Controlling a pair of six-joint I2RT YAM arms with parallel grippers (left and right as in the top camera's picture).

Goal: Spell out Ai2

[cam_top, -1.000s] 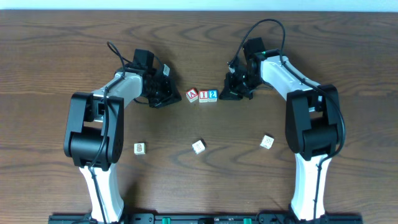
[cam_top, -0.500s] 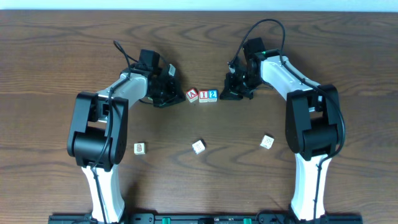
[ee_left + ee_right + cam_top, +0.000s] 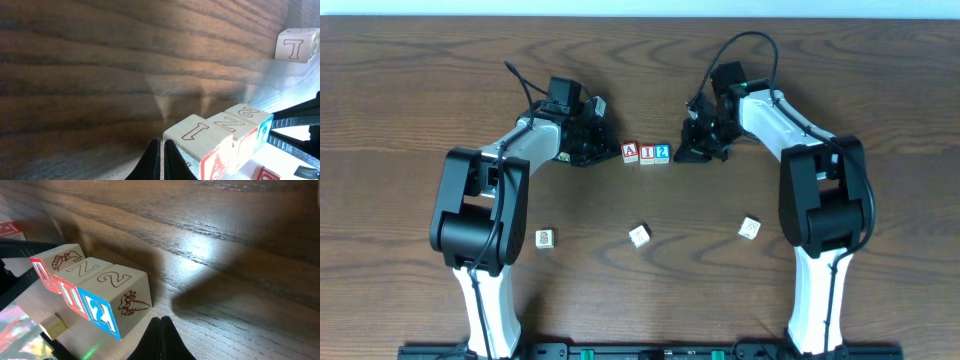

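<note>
— What is seen on the worktop [image 3: 90, 75]?
— Three blocks [image 3: 220, 132] are set touching in a row, lower right; a fourth block [image 3: 296, 44] lies apart, top right.
— And the fingers [image 3: 152, 165]?
— Pressed together, just beside the row.

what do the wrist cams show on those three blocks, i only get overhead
observer: right wrist shows a carrot drawn on the end face of the 2 block.
operator: are the right jaws holding anything
observer: no, they are shut and empty, a little short of that block.
operator: and the left side
observer: left wrist shows an outlined 1 on a side face of the A block.
</note>
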